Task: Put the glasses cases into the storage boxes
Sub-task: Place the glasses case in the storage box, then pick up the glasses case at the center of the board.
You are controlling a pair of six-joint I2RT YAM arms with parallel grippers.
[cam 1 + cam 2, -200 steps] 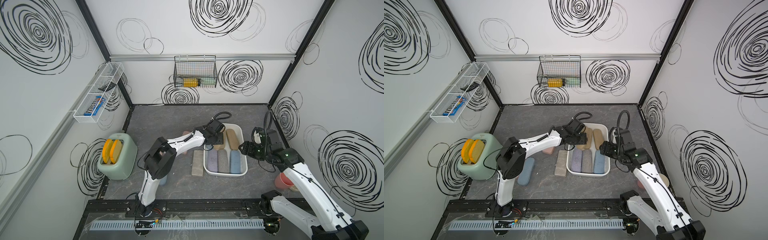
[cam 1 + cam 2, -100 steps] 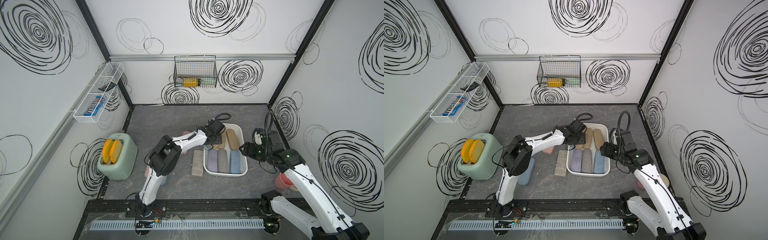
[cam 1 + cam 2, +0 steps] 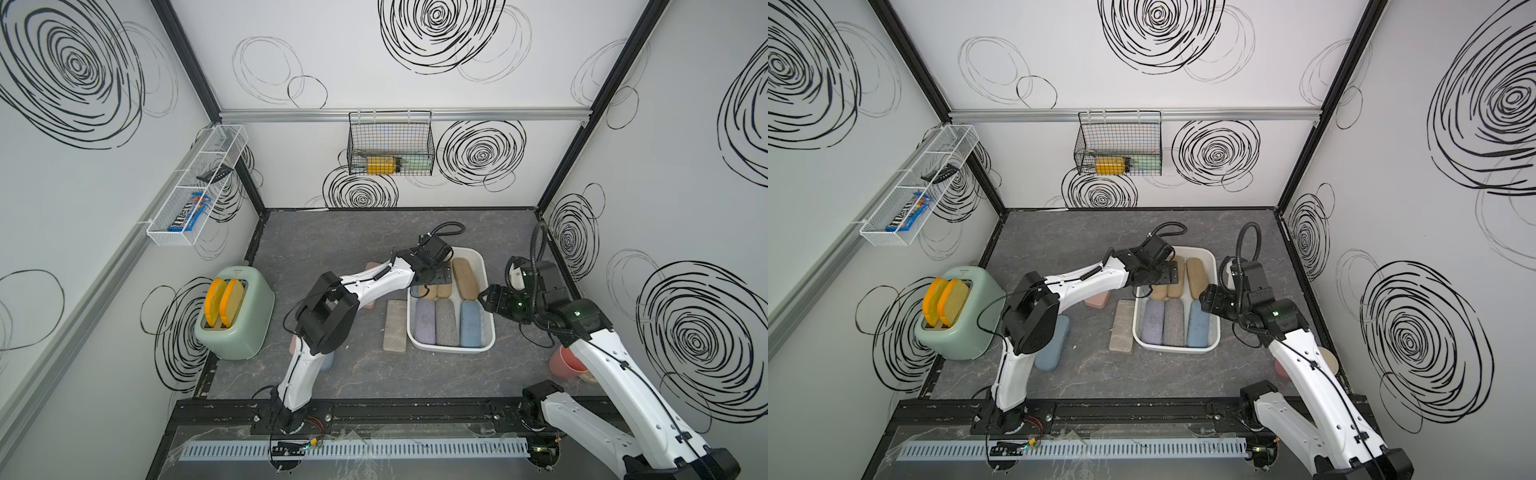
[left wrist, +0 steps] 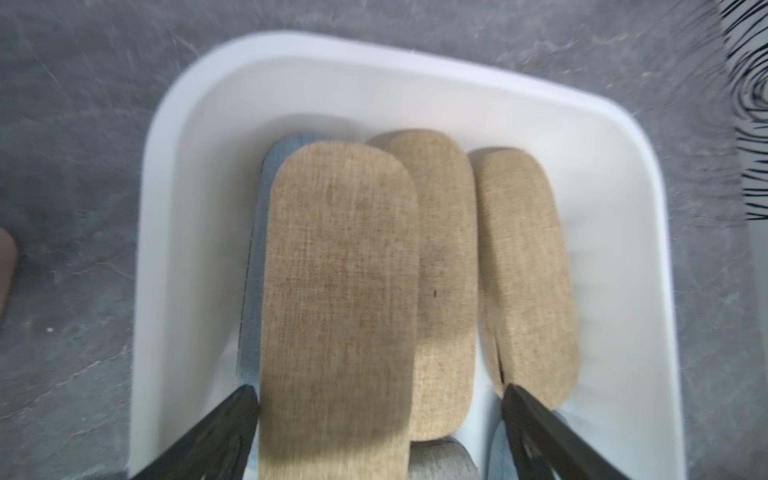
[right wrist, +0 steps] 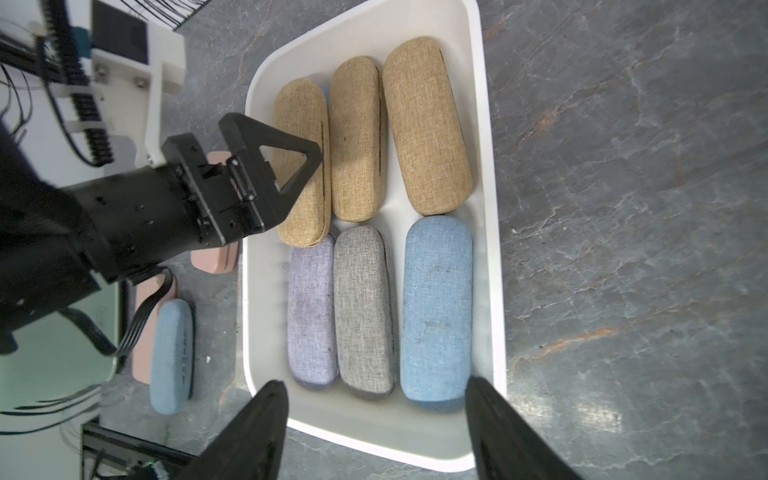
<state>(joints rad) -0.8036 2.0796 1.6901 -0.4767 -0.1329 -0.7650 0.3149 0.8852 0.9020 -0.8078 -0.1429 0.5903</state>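
Since a second ago the left gripper [image 4: 376,390] has let go: jaws wide, the tan case [image 4: 340,291] lies in the white bin [image 4: 195,124], seemingly atop a blue case [image 4: 255,270]. Meanwhile the right gripper [image 5: 376,382] hangs wide, empty, by the bin's rim.

Grey marbled tabletop [image 3: 374,232]. White storage bin [image 3: 449,348] at 3 o'clock, beige-grey glasses case [image 3: 394,328] lying flat just beside its 9 o'clock wall. Green toaster [image 3: 237,332] at 9. Pink case [image 3: 1098,300] near centre, blue case [image 3: 1052,345] at 8, pink cup [image 3: 563,365] at 4.
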